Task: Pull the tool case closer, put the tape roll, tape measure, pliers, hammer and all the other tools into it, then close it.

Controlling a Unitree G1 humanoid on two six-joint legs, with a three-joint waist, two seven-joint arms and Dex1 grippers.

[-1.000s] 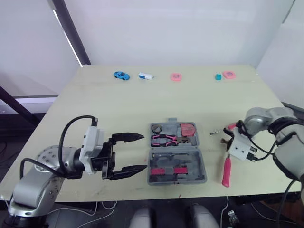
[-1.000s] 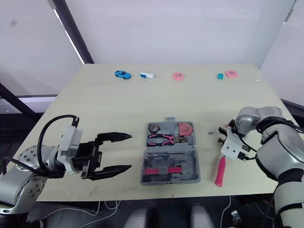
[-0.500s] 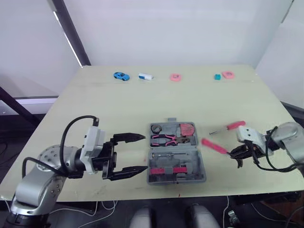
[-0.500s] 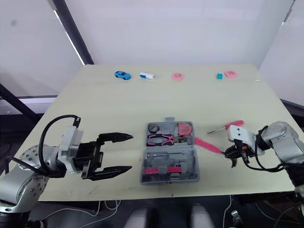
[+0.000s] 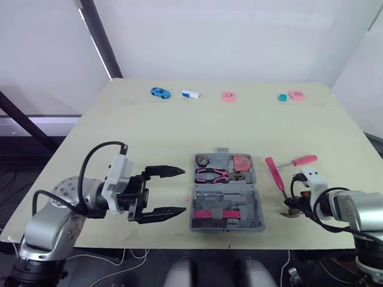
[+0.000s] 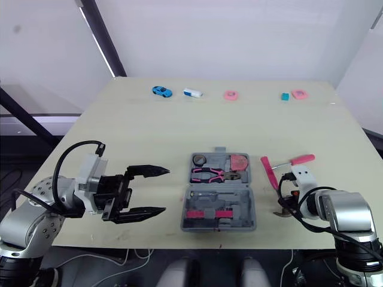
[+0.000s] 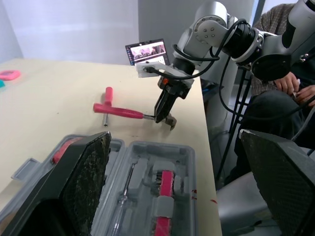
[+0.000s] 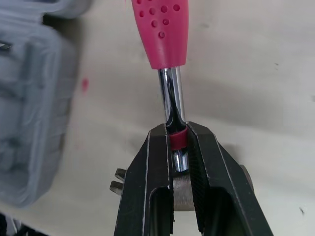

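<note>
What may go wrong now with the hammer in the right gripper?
The right gripper pinches the hammer only on its smooth metal shaft beside the head, so the long handle may swivel or slip. This happens near the front edge of the table, so a dropped hammer may fall off. Swinging it may knock the screwdriver.

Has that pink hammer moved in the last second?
Yes. The hammer, in the right pincer, swung round: its handle pointed toward the table's front edge, now away, beside the case.
</note>
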